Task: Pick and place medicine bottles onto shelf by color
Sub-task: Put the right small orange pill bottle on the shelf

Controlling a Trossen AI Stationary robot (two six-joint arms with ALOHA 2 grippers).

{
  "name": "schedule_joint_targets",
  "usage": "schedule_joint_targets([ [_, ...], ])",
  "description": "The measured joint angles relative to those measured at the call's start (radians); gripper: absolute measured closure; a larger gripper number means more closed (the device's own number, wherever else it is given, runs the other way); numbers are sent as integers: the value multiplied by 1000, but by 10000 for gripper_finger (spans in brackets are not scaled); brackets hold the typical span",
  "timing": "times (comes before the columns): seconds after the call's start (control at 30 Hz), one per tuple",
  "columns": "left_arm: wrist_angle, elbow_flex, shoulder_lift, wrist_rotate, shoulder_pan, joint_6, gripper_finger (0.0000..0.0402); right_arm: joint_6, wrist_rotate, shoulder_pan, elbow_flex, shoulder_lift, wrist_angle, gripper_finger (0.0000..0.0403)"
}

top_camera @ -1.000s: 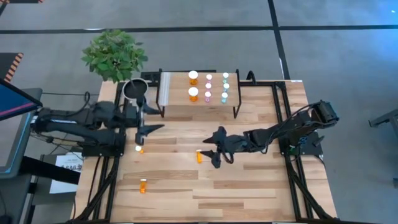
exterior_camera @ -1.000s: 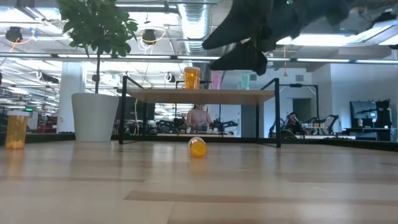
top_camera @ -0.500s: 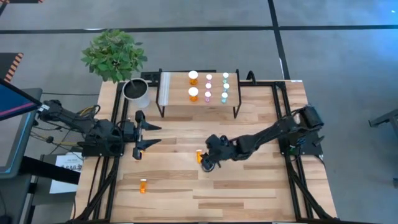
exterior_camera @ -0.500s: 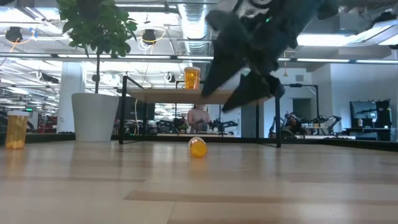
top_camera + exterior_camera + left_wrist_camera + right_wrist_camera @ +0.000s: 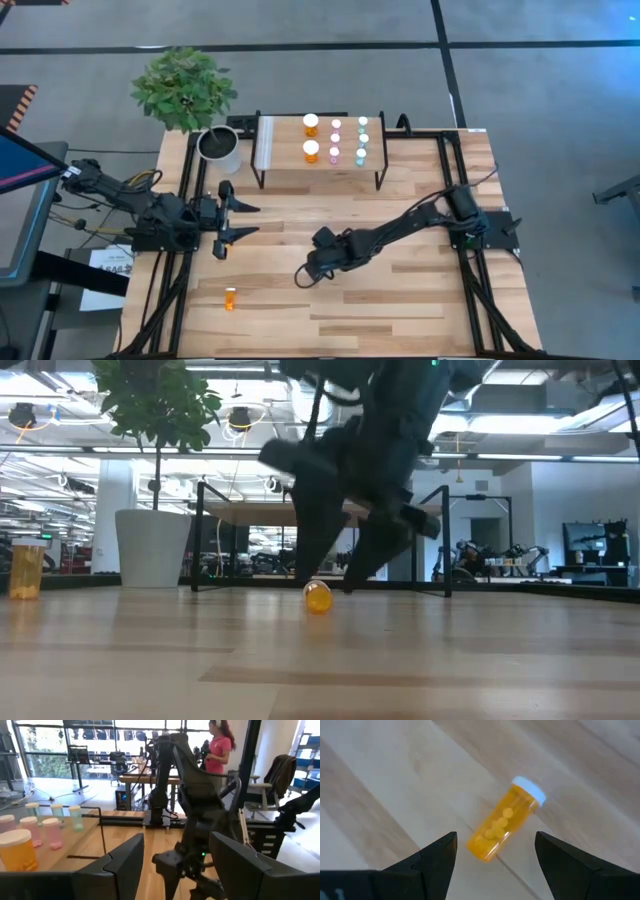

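An orange medicine bottle (image 5: 504, 826) with a white cap (image 5: 530, 789) lies on its side on the wooden table, near its middle (image 5: 318, 597). My right gripper (image 5: 308, 270) hangs open just above it, slanting down. One finger stands on each side of the bottle and neither touches it. From above, the gripper hides the bottle. My left gripper (image 5: 236, 220) waits open and level near the table's left edge, with nothing between its fingers. The shelf (image 5: 275, 145) at the back holds orange (image 5: 311, 150), pink (image 5: 335, 153) and teal (image 5: 362, 153) bottles standing in rows.
Another orange bottle (image 5: 230, 298) sits near the table's near left. A potted plant (image 5: 218, 146) stands at the far left beside the shelf. Black frame rails (image 5: 455, 170) run along the table's sides. A person (image 5: 219, 750) stands in the room beyond.
My right gripper has gone down and toward the table's near side, and has tipped and rolled to point down over the lying orange bottle, staying open. My left gripper moved a little toward the table's near side and sank, then kept still. The bottle has not moved.
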Motion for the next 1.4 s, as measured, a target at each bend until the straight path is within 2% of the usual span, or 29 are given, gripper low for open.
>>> schedule_joint_targets([
  [0.3,-4,0,1,1,0,1,189,27,-46,0,49,76,-33,112],
  [0.43,-4,0,0,2,0,1,189,30,-45,0,48,76,-41,127],
  [0.57,-3,0,0,2,0,0,189,31,-46,0,46,69,-53,162],
  [0.87,-2,0,0,3,0,-4,189,18,-44,-1,45,67,-87,273],
  [1.0,-2,0,0,11,0,-15,189,-20,-50,3,43,54,-89,303],
  [1.1,-5,0,1,11,0,-26,189,-69,-39,9,40,28,-93,306],
  [1.23,-15,1,25,11,0,-55,187,-148,25,27,43,-10,-50,292],
  [1.4,-12,1,96,29,8,-133,158,-244,133,59,44,-76,-21,287],
])
